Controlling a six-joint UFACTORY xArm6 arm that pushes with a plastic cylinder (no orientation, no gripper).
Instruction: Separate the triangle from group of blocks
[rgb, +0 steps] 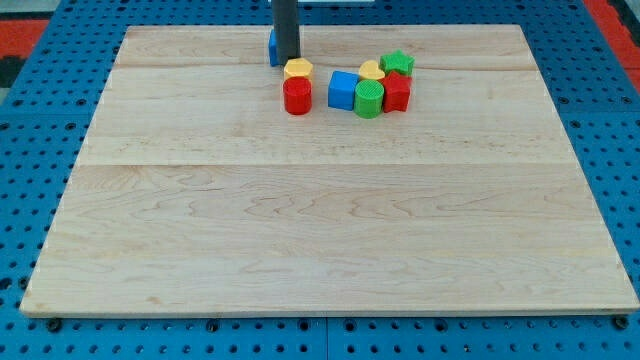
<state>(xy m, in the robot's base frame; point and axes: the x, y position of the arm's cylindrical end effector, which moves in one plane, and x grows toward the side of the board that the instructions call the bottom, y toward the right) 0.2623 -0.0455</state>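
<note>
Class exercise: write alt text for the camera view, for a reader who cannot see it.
My tip rests against a blue block near the wooden board's top edge, leaving a yellow block and red cylinder nearby.

Robotics lab bench
A pale wooden board (330, 230) lies on a blue perforated mounting table (40, 140), with small coloured test blocks (370, 88) on it.
</note>
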